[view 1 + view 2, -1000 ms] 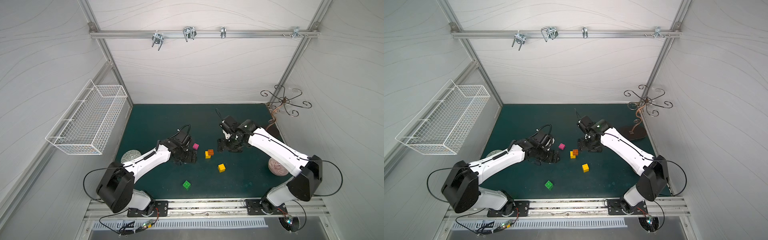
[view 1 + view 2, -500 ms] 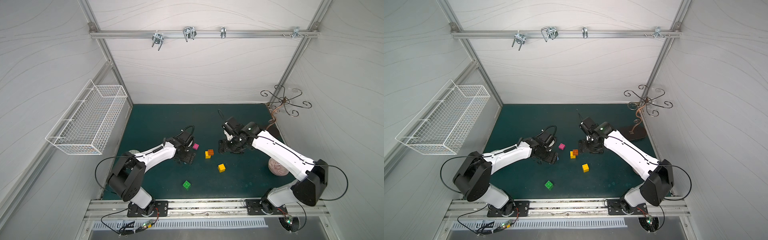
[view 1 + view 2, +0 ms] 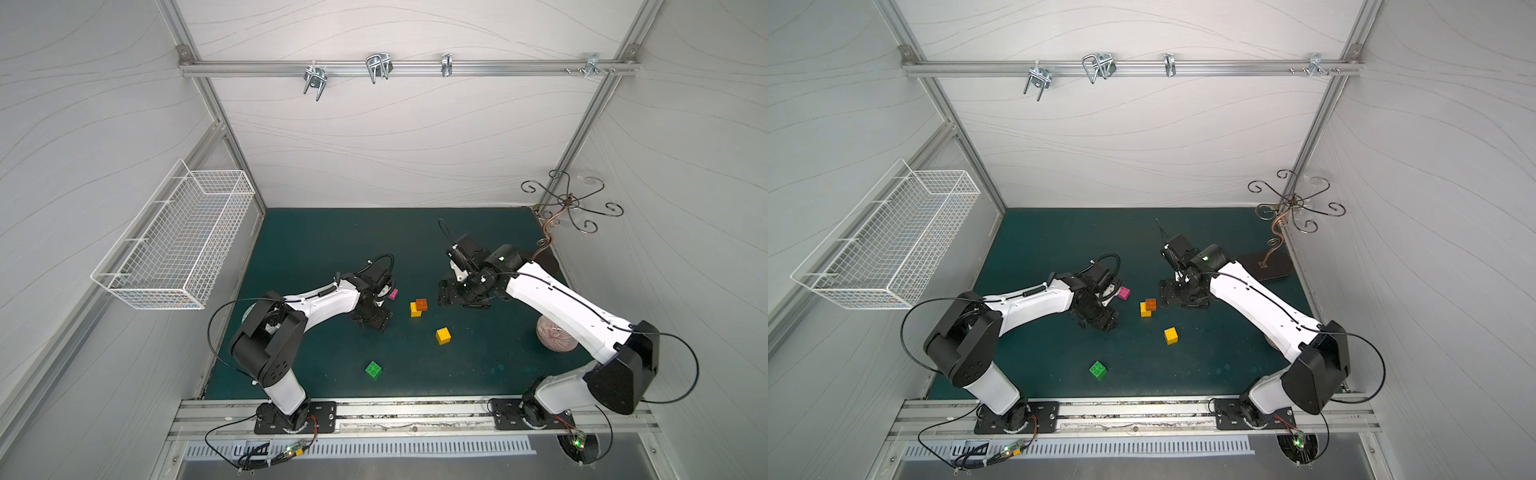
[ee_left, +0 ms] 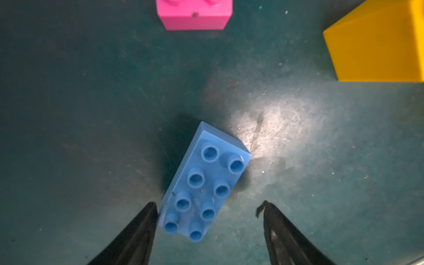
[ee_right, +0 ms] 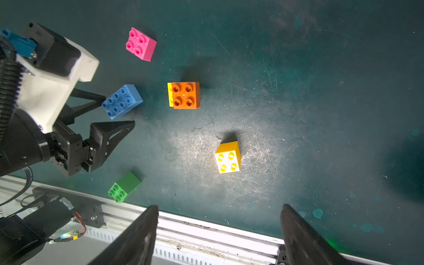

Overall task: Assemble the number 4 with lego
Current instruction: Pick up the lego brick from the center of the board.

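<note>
Left gripper: spread astride the near end of the blue brick. One fingertip is seen touching a corner and the other stands apart, so nothing is pinched.
Right gripper: spread and empty, held over the mat.
Lego: all bricks are found on the mat. The pink brick lies beyond the blue one. The orange brick is seated offset on a yellow brick. A second yellow brick and the green brick lie apart, nearer the rail.
Number 4: not yet formed.
Risk, twist: the blue brick lies skewed to the jaw line and only its end is straddled, so a squeeze is judged likely to spin it or squirt it out.
Risk, shove: with contact on one side only, the brick could be pushed across the mat.
Risk, slip: the smooth walls offer little hold.
Bricks: hard glossy plastic with hollow round studs. The blue one is oblong with eight studs, the others square with four.
Mat: dark green, matte, scuffed and scratched.
</note>
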Available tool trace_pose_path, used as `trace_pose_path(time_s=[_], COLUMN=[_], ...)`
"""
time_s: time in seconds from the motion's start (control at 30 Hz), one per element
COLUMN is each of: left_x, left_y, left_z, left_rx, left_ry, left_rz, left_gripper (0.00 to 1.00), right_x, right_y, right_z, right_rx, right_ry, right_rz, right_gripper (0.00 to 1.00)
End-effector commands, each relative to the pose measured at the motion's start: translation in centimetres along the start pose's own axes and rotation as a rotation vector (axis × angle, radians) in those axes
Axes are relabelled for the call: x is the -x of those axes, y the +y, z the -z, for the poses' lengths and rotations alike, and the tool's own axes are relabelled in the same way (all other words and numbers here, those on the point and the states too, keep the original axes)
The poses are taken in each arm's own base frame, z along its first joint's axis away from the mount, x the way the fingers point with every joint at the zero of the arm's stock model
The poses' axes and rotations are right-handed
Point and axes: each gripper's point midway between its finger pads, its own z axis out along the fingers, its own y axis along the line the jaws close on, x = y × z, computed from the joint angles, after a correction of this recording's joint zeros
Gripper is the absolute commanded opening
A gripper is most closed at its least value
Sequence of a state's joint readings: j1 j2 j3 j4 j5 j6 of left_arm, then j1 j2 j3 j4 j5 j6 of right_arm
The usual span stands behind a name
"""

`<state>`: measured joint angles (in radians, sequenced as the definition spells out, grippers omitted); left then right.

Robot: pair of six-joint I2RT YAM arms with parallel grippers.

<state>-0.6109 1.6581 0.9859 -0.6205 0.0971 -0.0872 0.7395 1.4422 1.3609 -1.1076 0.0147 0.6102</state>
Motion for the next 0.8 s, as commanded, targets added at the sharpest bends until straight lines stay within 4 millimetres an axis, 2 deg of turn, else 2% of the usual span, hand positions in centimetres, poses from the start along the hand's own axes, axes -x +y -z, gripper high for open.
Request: trace_pose_path(time_s=[0.0,0.17,0.43,0.77], left_x=[0.6,0.1,-0.9,0.1], left_y=[-1.3,-1.9,-0.7,-0.3], left_z=[1.1,1.3,0.4,0.9], left_rx=[-0.050,-0.041,0.049,0.093], left_ry=[-0.013,-0.063,-0.136,-0.207], left_rz=[-0.002,0.034,0.078,0.043], left_gripper=[0.71,0.66,0.64,0.56], right_x=[0.0,-0.1,-0.2,-0.3], right_y=[-0.2,-0.2,-0.2,-0.4], right_z=[1.0,0.9,1.2,1.3], right_rx=[0.012,0.017,0.032,0.050], right_ry=[-0.023,-0.027,-0.040,-0.070], right_rz=[-0.002,-0.005,-0.015,-0.032], right_gripper=[0.84,0.84,0.84,0.84])
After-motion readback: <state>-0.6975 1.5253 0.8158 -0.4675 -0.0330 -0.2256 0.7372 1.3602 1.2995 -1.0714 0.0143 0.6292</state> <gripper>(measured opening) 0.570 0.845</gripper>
